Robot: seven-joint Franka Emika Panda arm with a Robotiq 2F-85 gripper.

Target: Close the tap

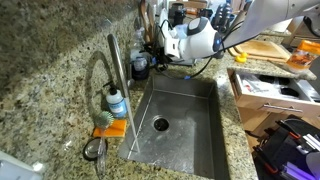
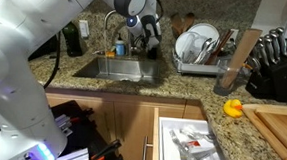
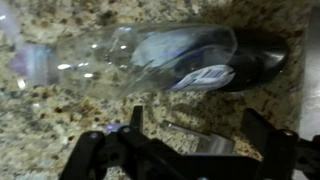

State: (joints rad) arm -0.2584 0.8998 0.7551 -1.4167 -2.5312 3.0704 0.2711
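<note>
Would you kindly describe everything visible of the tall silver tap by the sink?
The tall brushed-silver metal tap has a thin straight upright stem and an arched gooseneck tube. It stands on the speckled granite counter at the edge of the steel sink, seen in both exterior views. A small clear blue-labelled bottle stands beside its base. Nothing visibly grips it; running water cannot be made out.

Panda arm [image 1: 262,18] reaching in from the upper right, wrist [image 1: 195,40] angled downward; gripper [image 3: 192,138] with fingers [image 3: 258,130] apparently spread apart in the blurred wrist view.
</note>
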